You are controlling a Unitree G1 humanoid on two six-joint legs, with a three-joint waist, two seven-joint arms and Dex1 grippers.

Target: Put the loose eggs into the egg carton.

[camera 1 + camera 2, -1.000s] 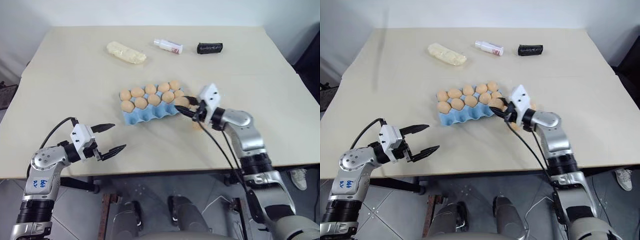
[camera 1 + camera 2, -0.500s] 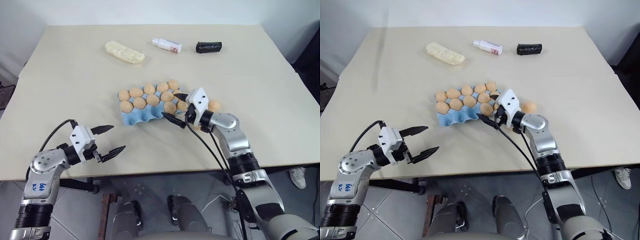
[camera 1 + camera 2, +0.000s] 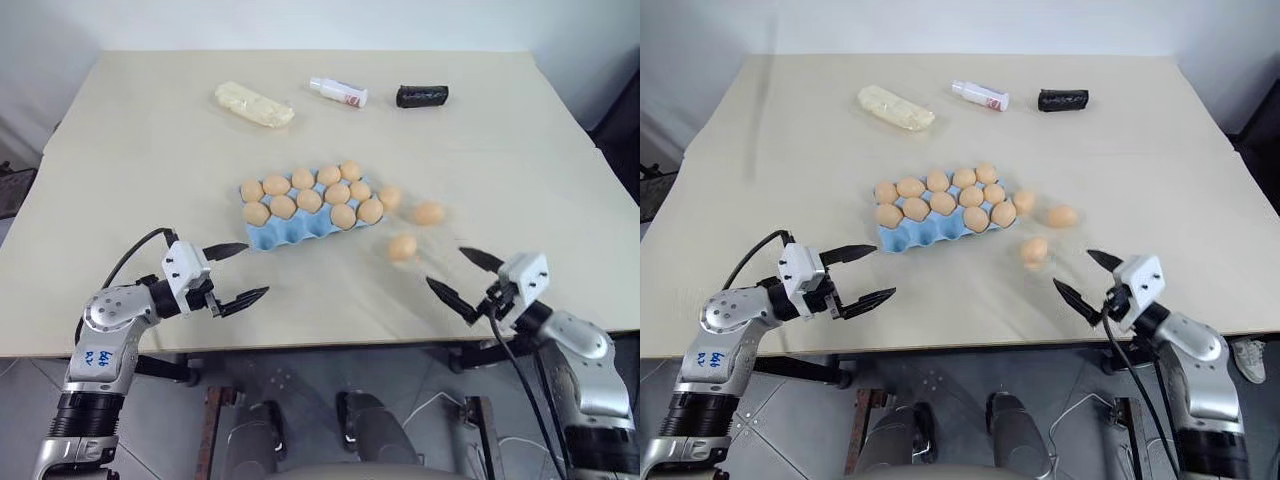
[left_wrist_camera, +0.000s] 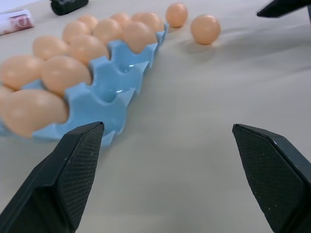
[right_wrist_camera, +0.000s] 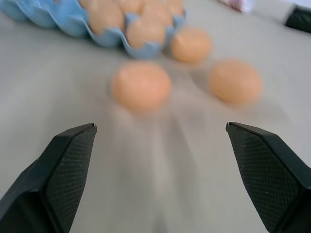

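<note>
Head views: egg carton (image 3: pixel 305 215), light blue, mid-table, two far rows filled with ten eggs; near row of cups is bare but for two eggs at its right end. Three loose eggs left on the table: one (image 3: pixel 390 198) just beside the carton's right end, one (image 3: pixel 429 213) further right, one (image 3: pixel 403 247) nearer the robot. Left gripper (image 3: pixel 238 273) and right gripper (image 3: pixel 465 276) both spread wide, holding nothing, near the table's front edge.

Left wrist view: empty front cups (image 4: pixel 116 82) confirmed; fingers (image 4: pixel 77 160) apart.

Right wrist view (blurred, so the count is probably three): loose eggs ahead, nearest (image 5: pixel 141 85) between the open jaws' line.
</note>
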